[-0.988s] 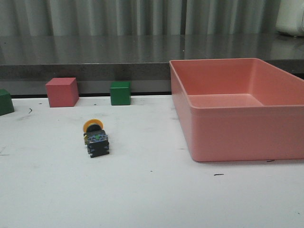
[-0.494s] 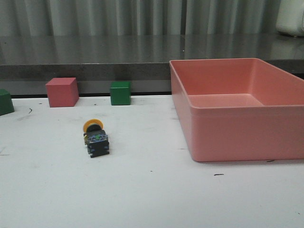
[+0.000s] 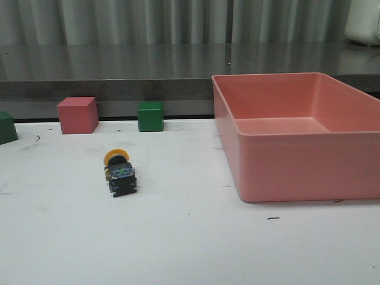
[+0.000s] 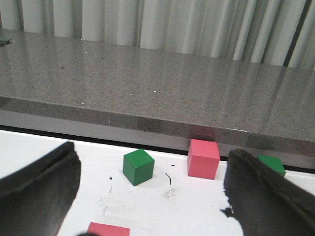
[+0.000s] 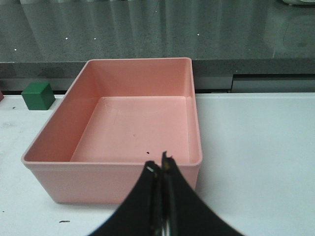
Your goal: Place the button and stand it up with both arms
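Lying on table (image 3: 190, 249), button (image 3: 119, 172) well apart from both fingers.

The button (image 3: 119, 172) has a yellow cap and black body. The table (image 3: 190, 249) is white, the bin (image 3: 297, 172) salmon pink. One cube (image 3: 78, 115) is pink, another (image 3: 150, 116) green. Both claws are black.

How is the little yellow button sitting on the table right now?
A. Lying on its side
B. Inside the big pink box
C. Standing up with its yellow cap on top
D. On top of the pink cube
A: the button lies tipped over on the white table, its yellow cap pointing sideways toward the back, well apart from the pink box.
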Tool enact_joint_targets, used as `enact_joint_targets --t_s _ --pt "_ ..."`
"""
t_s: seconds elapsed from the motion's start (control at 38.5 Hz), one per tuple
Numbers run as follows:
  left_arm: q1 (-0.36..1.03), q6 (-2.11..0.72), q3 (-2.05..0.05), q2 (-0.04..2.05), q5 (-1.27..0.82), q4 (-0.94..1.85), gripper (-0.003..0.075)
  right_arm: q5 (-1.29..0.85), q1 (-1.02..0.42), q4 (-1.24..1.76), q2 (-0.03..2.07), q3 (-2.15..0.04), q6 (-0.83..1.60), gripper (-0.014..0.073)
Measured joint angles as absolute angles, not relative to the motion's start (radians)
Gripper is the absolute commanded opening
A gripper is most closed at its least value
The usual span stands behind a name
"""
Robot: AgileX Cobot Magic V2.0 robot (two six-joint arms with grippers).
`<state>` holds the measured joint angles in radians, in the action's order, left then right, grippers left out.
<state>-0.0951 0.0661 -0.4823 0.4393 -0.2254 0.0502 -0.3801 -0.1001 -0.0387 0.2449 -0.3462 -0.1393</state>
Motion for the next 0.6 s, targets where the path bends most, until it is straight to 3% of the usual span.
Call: enact_joint_targets --t_s 0.29,0.6 --pt "-0.069 0.066 -0.484 0.543 -0.247 0.073 0.0564 -0.38 -0.1 -0.039 0.245 -0.346 -0.139 -0.0069" --pt "0.192 0.066 -0.588 0.838 -0.272 0.077 0.0564 -0.38 -0.1 -0.039 0.245 -0.346 -0.139 -0.0069"
